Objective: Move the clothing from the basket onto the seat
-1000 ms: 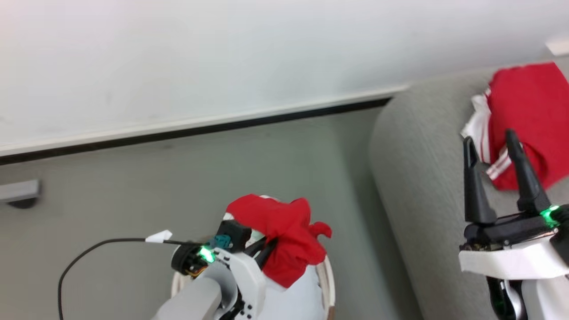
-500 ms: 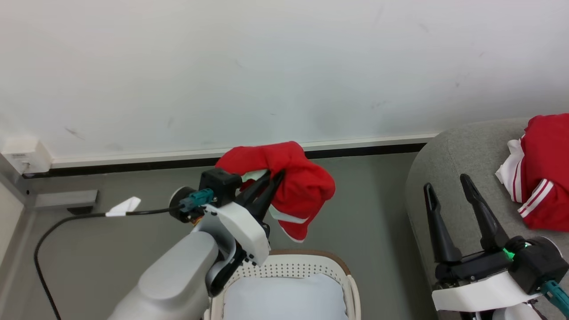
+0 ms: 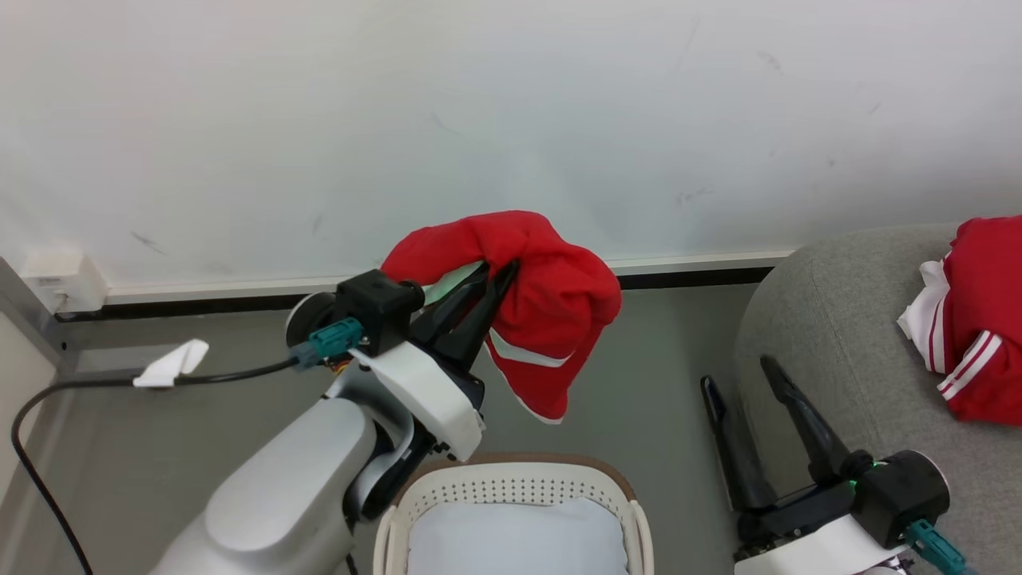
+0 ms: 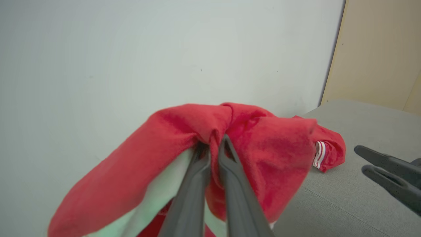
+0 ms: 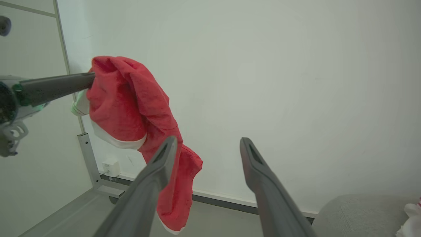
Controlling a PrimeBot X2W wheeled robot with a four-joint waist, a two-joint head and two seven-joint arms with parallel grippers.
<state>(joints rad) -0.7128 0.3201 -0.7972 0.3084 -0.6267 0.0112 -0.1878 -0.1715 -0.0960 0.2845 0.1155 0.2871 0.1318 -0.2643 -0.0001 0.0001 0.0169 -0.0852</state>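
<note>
My left gripper [image 3: 499,275] is shut on a red garment [image 3: 551,307] with white trim, held in the air above the cream basket [image 3: 511,483]. The same garment [image 4: 263,148] drapes over my left gripper [image 4: 213,144] in the left wrist view and hangs at the left of the right wrist view [image 5: 131,108]. A second red garment [image 3: 978,319] with striped trim lies on the grey seat [image 3: 830,319] at the right. My right gripper [image 3: 738,383] is open beside the seat's edge, nothing between its fingers [image 5: 158,158].
A pale white sheet [image 3: 515,539] lies inside the basket. A white wall with a dark skirting line [image 3: 679,275] runs behind. A black cable [image 3: 48,391] with a white tag trails from my left wrist across the grey floor [image 3: 184,431]. A socket box [image 3: 60,279] sits at the wall's left.
The head camera has tilted and shifted. My left gripper has lifted the red garment up out of the basket and carries it higher. My right gripper stays open, lower in view.
</note>
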